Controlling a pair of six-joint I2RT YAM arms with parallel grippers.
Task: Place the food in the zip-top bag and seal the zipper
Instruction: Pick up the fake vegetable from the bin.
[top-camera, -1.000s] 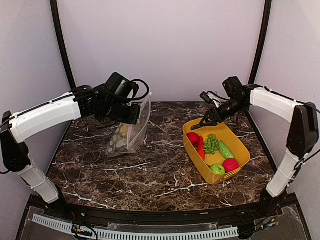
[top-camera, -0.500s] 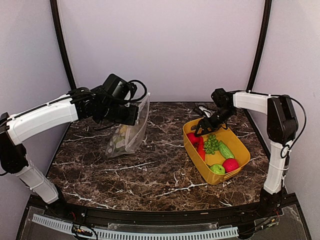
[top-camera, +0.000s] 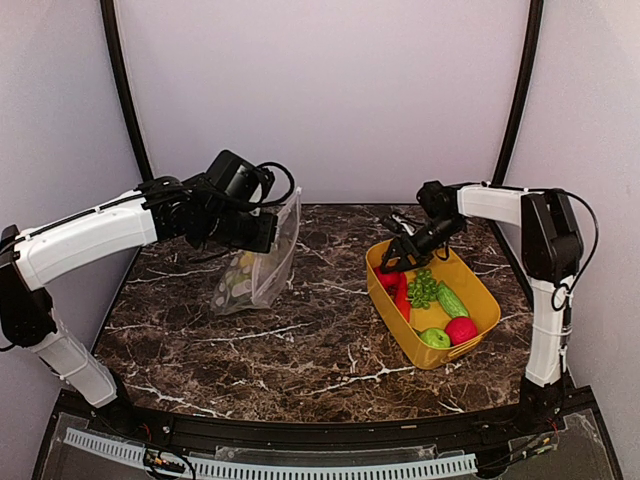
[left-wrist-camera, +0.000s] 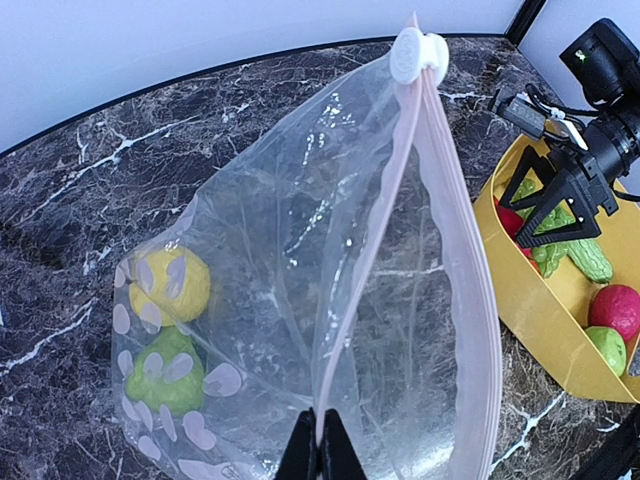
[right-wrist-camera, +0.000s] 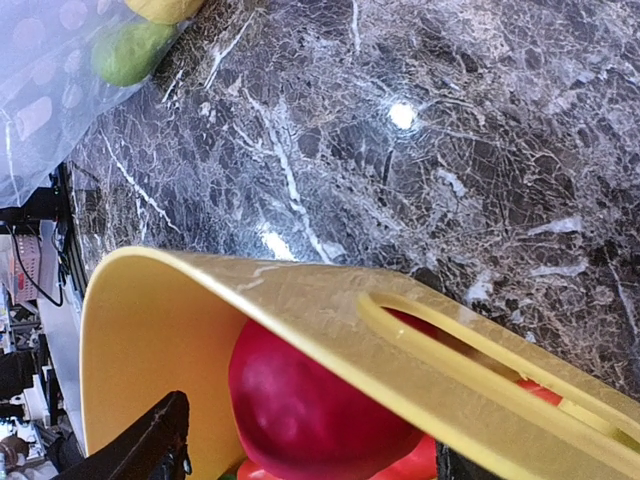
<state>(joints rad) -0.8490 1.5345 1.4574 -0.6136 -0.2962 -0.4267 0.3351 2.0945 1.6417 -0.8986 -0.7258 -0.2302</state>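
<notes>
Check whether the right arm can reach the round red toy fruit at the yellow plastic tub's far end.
Probably yes: the right arm, jaws open, hangs above the round red toy fruit; nothing covers it, but the yellow tub rim could snag.

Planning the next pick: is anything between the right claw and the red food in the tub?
No: nothing in the yellow tub covers the red piece below the open right claw.

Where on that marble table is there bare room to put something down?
The marble table is bare in the middle, between the zip-top bag and the yellow tub, and along the whole near edge. Crowded: the tub's far corner, where the right gripper hangs open, and around the bag, held up by the left gripper.
</notes>
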